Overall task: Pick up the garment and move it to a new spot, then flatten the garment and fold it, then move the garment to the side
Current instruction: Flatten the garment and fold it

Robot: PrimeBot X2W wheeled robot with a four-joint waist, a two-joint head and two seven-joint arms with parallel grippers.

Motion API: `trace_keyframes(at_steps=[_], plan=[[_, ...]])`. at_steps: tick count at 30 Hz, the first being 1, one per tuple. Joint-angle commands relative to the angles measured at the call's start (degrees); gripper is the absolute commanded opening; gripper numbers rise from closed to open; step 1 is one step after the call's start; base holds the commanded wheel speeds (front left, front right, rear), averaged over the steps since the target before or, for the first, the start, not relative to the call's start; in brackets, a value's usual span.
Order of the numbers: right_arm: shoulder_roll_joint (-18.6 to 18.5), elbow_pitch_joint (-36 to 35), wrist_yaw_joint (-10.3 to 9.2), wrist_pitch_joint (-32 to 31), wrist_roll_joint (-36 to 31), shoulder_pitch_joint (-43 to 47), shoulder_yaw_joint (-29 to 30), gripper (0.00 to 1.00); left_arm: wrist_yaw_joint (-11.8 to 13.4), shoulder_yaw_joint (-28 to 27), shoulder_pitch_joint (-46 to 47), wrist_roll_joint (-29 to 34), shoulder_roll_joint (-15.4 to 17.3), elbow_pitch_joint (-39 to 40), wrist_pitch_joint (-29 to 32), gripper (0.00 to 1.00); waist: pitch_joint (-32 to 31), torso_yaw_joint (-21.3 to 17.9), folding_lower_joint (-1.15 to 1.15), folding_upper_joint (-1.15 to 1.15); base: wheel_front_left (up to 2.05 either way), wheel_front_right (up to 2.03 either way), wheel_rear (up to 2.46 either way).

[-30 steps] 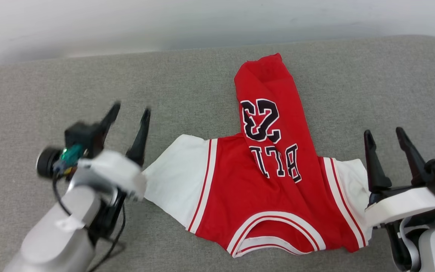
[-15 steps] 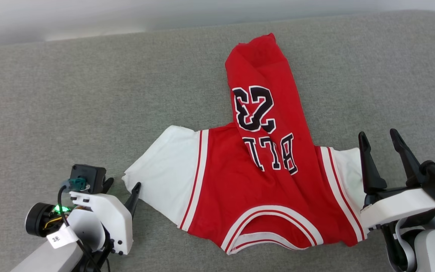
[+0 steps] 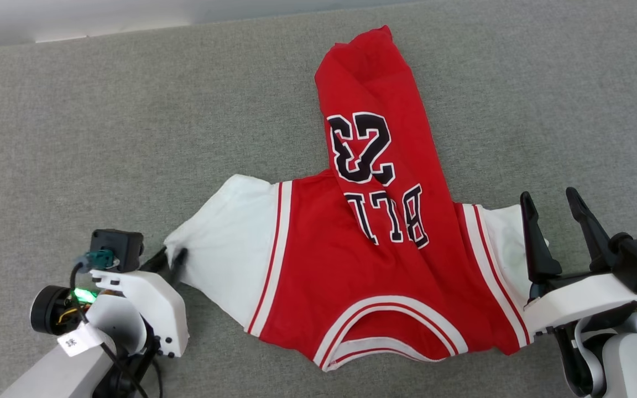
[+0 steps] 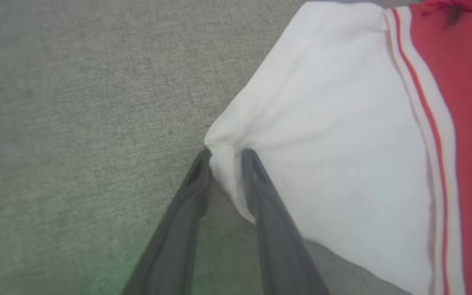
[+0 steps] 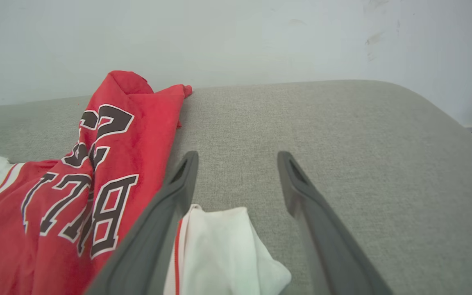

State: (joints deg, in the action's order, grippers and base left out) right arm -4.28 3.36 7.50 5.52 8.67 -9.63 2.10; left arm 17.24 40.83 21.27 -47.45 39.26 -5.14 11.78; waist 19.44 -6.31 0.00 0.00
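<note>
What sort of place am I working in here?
Probably an indoor room, at a bed or sofa-like pad: grey woven upholstery with a rounded corner, a plain white wall behind it, a red jersey laid on it.

Grey fabric table [image 3: 75,138] carrying shirt [image 3: 307,265]: lying rumpled, collar pointing toward robot, lettered body twisting toward far edge, white sleeves spreading left and right.

Silver forearms [image 3: 47,376] wear white wrist shells [image 3: 152,298]; right hand [image 3: 547,193] has dark tapered fingers [image 3: 534,243]; green light [image 3: 83,294].
</note>
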Motion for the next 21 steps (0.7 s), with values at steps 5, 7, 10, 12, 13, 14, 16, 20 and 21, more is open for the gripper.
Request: trace_keyframes(at_steps=[5, 7, 10, 12, 13, 14, 16, 20, 21], plan=[[-1.21, 0.64, -0.02, -1.86, 0.48, 0.89, -0.51, 1.00, 2.22, -3.86, -1.80, -0.13, -0.38, -1.27, -7.40, 0.00, -1.95, 1.28, 0.00, 0.00, 0.00, 0.00, 0.00], [-1.91, 0.57, -0.02, -3.03, 0.64, 1.50, -1.08, 1.00, 2.78, -5.44, -2.80, -0.75, -0.12, -0.50, -9.79, 0.00, -2.91, 1.82, 0.00, 0.00, 0.00, 0.00, 0.00], [-2.86, 0.17, -0.02, -5.16, 1.19, 2.38, -2.08, 1.00, 3.56, -7.82, -5.46, -2.10, 1.00, 0.93, -12.51, 0.00, -4.34, 2.62, 0.00, 0.00, 0.00, 0.00, 0.00], [-3.76, -0.22, -0.02, -7.25, 1.34, 3.43, -2.67, 1.00, 3.99, -9.24, -7.72, -3.15, 1.78, 2.22, -13.79, 0.00, -5.38, 3.16, 0.00, 0.00, 0.00, 0.00, 0.00], [-4.18, -0.55, -0.03, -8.61, 1.75, 4.13, -2.50, 1.00, 4.16, -9.67, -8.78, -3.47, 2.30, 2.98, -14.29, 0.00, -5.83, 3.45, 0.00, 0.00, 0.00, 0.00, 0.00], [-4.64, -0.84, -0.02, -10.53, 2.20, 4.95, -2.36, 1.00, 4.42, -10.11, -9.89, -3.81, 2.72, 3.81, -14.74, 0.00, -6.24, 3.72, 0.00, 0.00, 0.00, 0.00, 0.00], [-6.19, -2.35, -0.03, -15.30, 3.26, 6.93, -2.02, 1.00, 4.71, -10.98, -12.32, -4.92, 3.24, 6.03, -15.59, 0.00, -6.98, 4.25, 0.00, 0.00, 0.00, 0.00, 0.00], [-9.12, -7.32, -0.02, -28.58, 6.47, 12.07, -0.20, 1.00, 5.23, -12.04, -16.80, -6.54, 4.86, 11.60, -16.11, 0.00, -7.79, 5.08, 0.00, 0.00, 0.00, 0.00, 0.00], [-9.50, -8.92, -0.04, -31.55, 7.12, 12.77, 1.10, 1.00, 5.52, -12.07, -17.85, -6.66, 5.34, 13.10, -15.98, 0.00, -7.84, 5.18, 0.00, 0.00, 0.00, 0.00, 0.00]])
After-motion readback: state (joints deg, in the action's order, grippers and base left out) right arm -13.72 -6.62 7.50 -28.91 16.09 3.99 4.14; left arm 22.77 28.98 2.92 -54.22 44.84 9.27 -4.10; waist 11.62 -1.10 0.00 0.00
